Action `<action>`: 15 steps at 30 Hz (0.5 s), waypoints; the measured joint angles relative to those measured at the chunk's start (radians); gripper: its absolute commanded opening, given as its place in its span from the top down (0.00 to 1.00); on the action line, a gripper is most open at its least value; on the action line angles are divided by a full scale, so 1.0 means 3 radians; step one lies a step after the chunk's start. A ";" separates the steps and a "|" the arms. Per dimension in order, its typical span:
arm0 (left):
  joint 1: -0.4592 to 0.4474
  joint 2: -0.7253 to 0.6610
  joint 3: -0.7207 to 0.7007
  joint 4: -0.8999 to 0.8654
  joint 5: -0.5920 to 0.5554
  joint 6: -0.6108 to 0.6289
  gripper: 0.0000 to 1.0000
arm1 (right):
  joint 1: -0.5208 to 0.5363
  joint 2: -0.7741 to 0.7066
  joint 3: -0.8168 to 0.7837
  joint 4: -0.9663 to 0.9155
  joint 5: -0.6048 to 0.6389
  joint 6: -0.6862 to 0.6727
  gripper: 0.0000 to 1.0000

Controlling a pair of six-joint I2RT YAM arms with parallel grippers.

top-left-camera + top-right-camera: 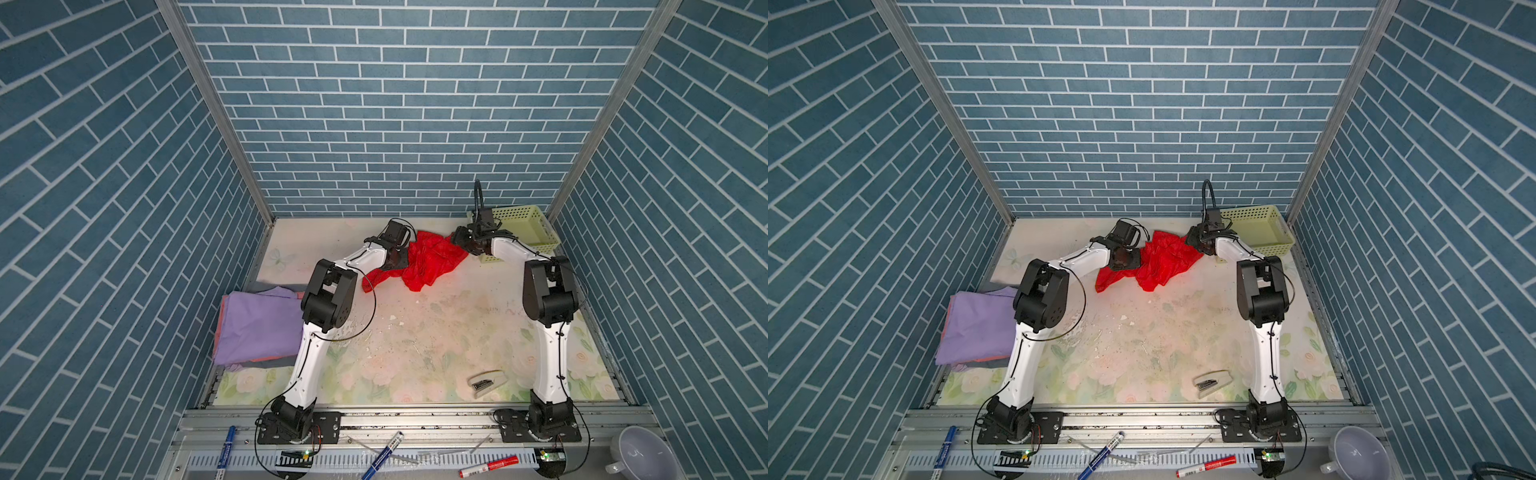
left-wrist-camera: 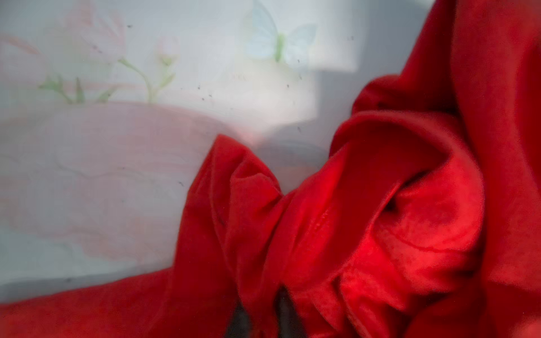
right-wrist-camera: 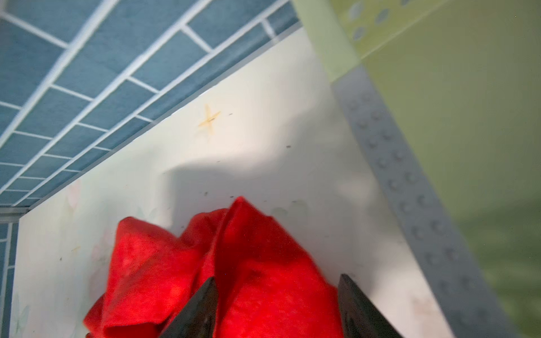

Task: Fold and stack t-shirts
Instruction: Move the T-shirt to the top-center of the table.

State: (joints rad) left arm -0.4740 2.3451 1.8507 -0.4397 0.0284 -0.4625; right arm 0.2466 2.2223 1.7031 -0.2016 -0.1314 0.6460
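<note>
Nearest the camera, along the bottom edge of both top views, a blue marker [image 1: 382,455], a red marker [image 1: 490,466] and a white mug [image 1: 638,453] lie on the metal rail in front of the arm bases. Just beyond it, on the floral table [image 1: 415,332], a stapler [image 1: 487,383] sits in the lower right. At the left edge of the table, mid-frame, lies the stack of folded t-shirts [image 1: 257,328]: a lavender one on top, with salmon-pink and grey edges showing beneath it. The red t-shirt [image 1: 432,262] lies crumpled and unfolded at the centre, towards the back of the table, between the two grippers. The left gripper [image 1: 403,259] meets its left edge. In the left wrist view the cloth [image 2: 366,219] gathers to a tight bunch at the dark fingers [image 2: 285,310] on the bottom edge, clamped on it. The right gripper [image 1: 457,241] sits at the shirt's upper right corner, just beside the pale yellow-green basket [image 1: 528,224] in the back right corner. In the right wrist view its fingers [image 3: 199,310] stand apart with a thick fold of red cloth [image 3: 263,278] filling the gap; whether they press on it cannot be told.
</note>
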 measured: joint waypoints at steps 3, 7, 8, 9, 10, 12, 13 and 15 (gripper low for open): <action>0.0008 -0.0033 -0.0097 0.0056 -0.0028 -0.0028 0.96 | -0.0169 -0.0130 -0.0240 0.0019 0.0004 -0.0055 0.34; 0.0039 -0.0251 -0.0434 0.0107 -0.0090 -0.0078 1.00 | -0.0340 -0.0296 -0.0403 0.0024 0.0003 -0.0139 0.34; 0.0056 -0.0333 -0.0553 0.0109 -0.0113 -0.0092 1.00 | -0.0362 -0.0323 -0.0406 0.0028 -0.0003 -0.0164 0.34; 0.0076 -0.0426 -0.0680 0.0108 -0.0136 -0.0107 1.00 | -0.0379 -0.0352 -0.0406 0.0043 -0.0018 -0.0183 0.34; 0.0092 -0.0504 -0.0785 0.0111 -0.0154 -0.0125 1.00 | -0.0387 -0.0374 -0.0406 0.0051 -0.0031 -0.0209 0.34; 0.0139 -0.0738 -0.1059 0.0089 -0.0198 -0.0154 1.00 | -0.0390 -0.0413 -0.0404 0.0065 -0.0099 -0.0245 0.34; 0.0153 -0.0847 -0.1169 0.0085 -0.0206 -0.0163 1.00 | -0.0385 -0.0427 -0.0404 0.0067 -0.0144 -0.0254 0.34; 0.0183 -0.1088 -0.1376 0.0088 -0.0192 -0.0178 1.00 | -0.0356 -0.0474 -0.0404 0.0065 -0.0258 -0.0263 0.34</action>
State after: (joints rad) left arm -0.4191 2.0186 1.4380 -0.4133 -0.0292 -0.5159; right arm 0.1398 2.0800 1.5818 -0.1822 -0.2089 0.5671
